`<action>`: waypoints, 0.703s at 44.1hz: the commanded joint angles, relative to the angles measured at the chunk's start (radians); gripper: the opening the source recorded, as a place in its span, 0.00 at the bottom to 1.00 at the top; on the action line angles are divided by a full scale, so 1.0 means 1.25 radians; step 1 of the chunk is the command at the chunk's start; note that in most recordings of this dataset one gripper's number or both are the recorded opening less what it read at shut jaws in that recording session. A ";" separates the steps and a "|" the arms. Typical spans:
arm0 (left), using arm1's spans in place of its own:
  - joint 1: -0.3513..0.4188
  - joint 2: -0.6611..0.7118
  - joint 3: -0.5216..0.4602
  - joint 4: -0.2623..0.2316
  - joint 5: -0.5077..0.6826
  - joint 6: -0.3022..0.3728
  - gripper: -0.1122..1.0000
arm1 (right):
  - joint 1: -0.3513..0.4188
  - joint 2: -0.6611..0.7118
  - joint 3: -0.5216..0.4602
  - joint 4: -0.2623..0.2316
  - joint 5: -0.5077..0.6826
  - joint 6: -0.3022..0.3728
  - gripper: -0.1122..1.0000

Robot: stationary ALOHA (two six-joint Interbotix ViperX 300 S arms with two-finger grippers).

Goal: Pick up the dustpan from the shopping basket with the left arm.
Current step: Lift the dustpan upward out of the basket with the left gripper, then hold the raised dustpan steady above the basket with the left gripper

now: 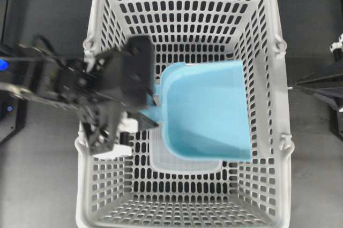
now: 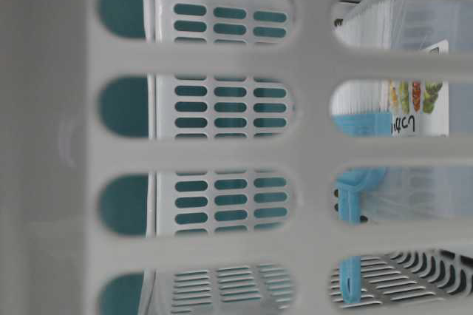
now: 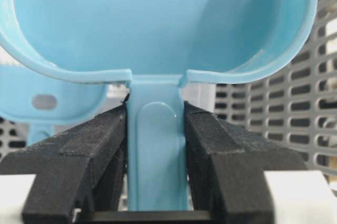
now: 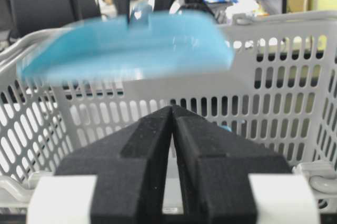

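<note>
We have the left pincer (image 3: pixel 155 145) clamped on the handle of the dustpan (image 1: pixel 206 110), which hangs above the rim of the shopping basket (image 1: pixel 278 131). Lift step, near done. Next: keep the grip firm, rise clear of the walls. Right pincer (image 4: pixel 172 145) closed, empty.

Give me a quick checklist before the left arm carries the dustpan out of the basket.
1. Left gripper shut on the dustpan handle: ok.
2. Handle centred between the fingers: ok.
3. Dustpan lifted to the basket rim: ok, right wrist view shows it level with the top edge.
4. Dustpan level: not ok, it tilts in the right wrist view.
5. Right gripper shut, outside the basket: ok.
6. Other light blue item below free of the dustpan: cannot tell.
</note>
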 commanded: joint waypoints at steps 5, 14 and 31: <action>0.007 -0.044 -0.026 0.002 0.017 0.001 0.37 | 0.001 0.000 -0.005 0.002 -0.004 0.001 0.10; 0.010 -0.042 -0.025 0.002 0.017 0.001 0.37 | 0.000 -0.001 -0.002 0.002 -0.004 0.001 0.10; 0.007 -0.036 -0.026 0.002 0.013 0.001 0.37 | 0.001 0.000 -0.001 0.002 -0.001 0.000 0.10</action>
